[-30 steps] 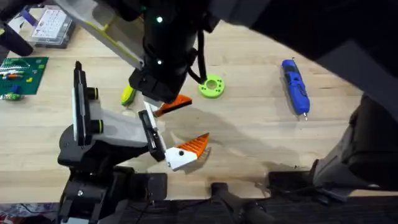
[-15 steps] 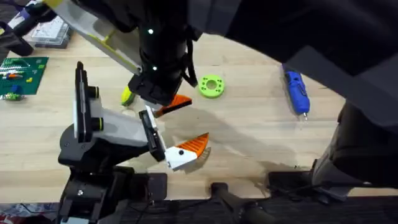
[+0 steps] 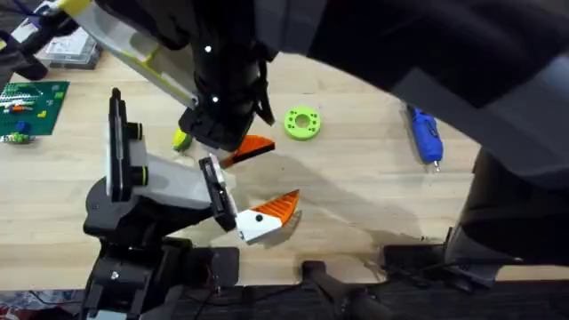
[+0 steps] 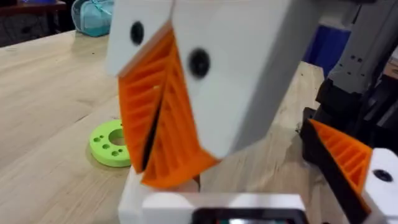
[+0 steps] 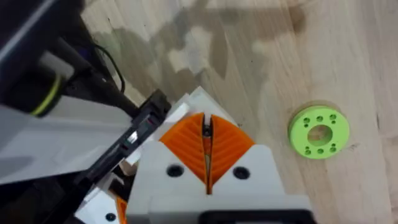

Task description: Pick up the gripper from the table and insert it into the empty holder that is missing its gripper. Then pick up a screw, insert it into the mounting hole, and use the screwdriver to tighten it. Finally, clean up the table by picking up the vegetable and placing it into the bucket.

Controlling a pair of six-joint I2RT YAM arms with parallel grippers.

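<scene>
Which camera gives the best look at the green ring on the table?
The right wrist view: the green ring lies flat, whole and unobstructed, its centre hole and small holes plain. The overhead view shows it whole but smaller. The left wrist view shows it side-on, partly behind an orange finger.

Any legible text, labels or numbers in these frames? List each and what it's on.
None legible.
Green circuit board: white markings, too small to read.
Clear parts box: printed label, blurred.
Blue screwdriver: no readable marking.
Green ring: holes only, no text.
</scene>
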